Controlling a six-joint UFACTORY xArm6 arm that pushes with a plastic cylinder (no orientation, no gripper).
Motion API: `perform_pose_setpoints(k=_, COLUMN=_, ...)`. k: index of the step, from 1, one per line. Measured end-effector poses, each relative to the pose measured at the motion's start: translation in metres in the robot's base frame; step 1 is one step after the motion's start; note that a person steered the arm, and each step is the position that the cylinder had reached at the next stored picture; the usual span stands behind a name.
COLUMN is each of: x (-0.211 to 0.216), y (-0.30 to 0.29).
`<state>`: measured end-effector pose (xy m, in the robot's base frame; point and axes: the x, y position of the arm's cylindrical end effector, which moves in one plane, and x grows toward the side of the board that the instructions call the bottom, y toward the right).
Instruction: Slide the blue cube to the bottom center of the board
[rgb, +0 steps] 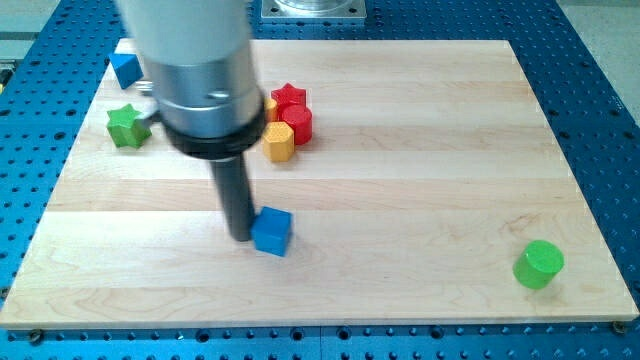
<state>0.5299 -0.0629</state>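
Camera view: no gripper on this rig, nothing grasped. My tip touches the blue cube on its left, low on the worktop, left of center. Mid-push; next nudge: rightward and slightly down.

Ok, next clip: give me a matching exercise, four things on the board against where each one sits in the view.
Things:
1. blue cube
2. green cylinder
3. green star
4. yellow block

Places:
A. bottom right corner
B. left edge, upper part
C. right beside my tip, on its right
D. against the red blocks, upper middle

Pairs: 1-C, 2-A, 3-B, 4-D
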Motion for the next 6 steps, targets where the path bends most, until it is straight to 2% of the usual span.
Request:
perform_pose_setpoints(k=1, x=-0.003, y=0.019)
perform_pose_setpoints(k=2, x=-0.043, y=0.021)
perform_pose_setpoints(k=4, x=-0.044, y=0.072)
perform_pose_setpoints(k=6, x=0.014, y=0.065)
